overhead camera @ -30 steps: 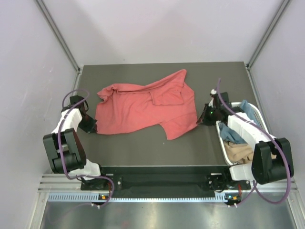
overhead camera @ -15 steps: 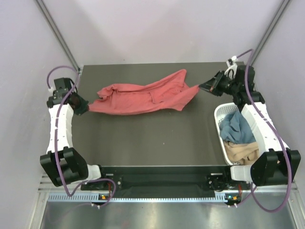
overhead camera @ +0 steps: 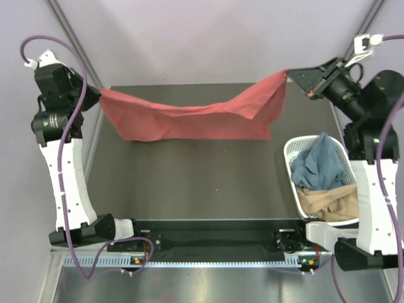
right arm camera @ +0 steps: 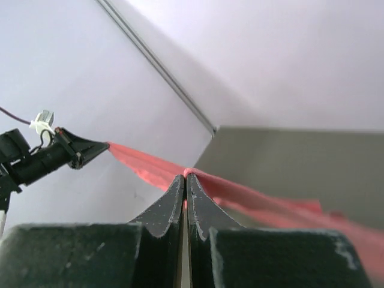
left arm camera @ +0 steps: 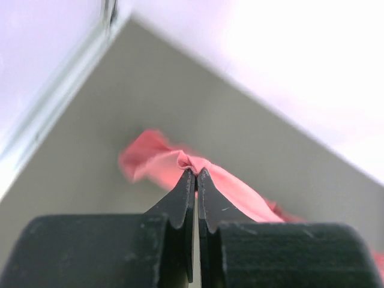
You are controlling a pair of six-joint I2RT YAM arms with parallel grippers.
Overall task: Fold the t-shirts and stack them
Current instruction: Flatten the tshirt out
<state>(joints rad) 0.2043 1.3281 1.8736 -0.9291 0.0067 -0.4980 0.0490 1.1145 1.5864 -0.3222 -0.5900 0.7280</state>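
I judge the job to be barely begun: no shirt is folded and there is no stack anywhere. The coral-red t-shirt (overhead camera: 189, 120) hangs in the air over the far half of the table (overhead camera: 189, 183), strung from about 10 o'clock to 1 o'clock in the overhead view. Its top edge sags in the middle and its lower edge drapes towards the tabletop; I can't tell whether it touches. The cloth looks limp and creased, longer on the 1 o'clock side, with no sleeve or collar I can pick out.

My left gripper (left arm camera: 193, 174) is pinched tight on a bunched corner at 10 o'clock. My right gripper (right arm camera: 185, 176) is clamped the same way on the opposite corner at 1 o'clock.

A blue shirt (overhead camera: 315, 165) and a tan shirt (overhead camera: 328, 203) lie crumpled in the white basket (overhead camera: 289, 151) at 4 o'clock, both waiting their turn.
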